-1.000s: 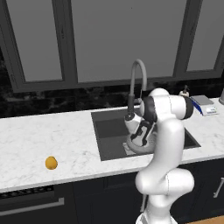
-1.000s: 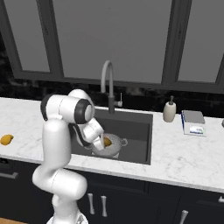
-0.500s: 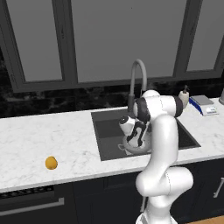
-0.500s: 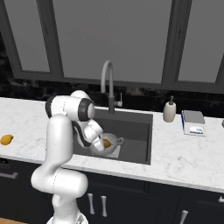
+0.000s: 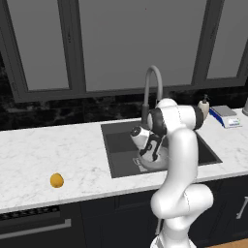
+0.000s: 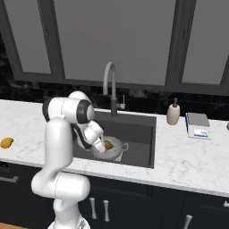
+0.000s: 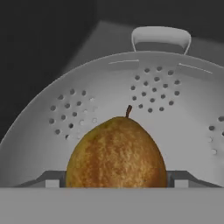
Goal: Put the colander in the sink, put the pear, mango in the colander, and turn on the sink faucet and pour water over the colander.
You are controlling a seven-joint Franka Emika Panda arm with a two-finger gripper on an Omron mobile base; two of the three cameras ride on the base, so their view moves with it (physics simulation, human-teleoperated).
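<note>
The pale colander [image 7: 175, 113] stands in the dark sink [image 6: 138, 129], near its front. My gripper [image 7: 113, 181] reaches down into the colander [image 6: 117, 150], and its fingertips press against both sides of the brown-olive pear [image 7: 116, 153], which is low over the bowl's bottom, stem up. The pear [image 6: 108, 144] peeks out beside the hand in the right base view. The hand [image 5: 150, 154] hangs over the colander [image 5: 145, 165] in the left base view. The orange-yellow mango [image 5: 56, 180] lies on the marble counter far to the left, near the front edge. The gooseneck faucet [image 5: 154, 77] arches behind the sink.
A white soap bottle [image 6: 173, 114] and a small scale-like box [image 6: 198, 125] stand on the counter right of the sink. Dark windows and a black backsplash close off the back. The colander's handle [image 7: 161, 38] points away from the hand.
The arm has swung a little to the left and brought the hand with the pear and the colander along. The mango has not moved.
</note>
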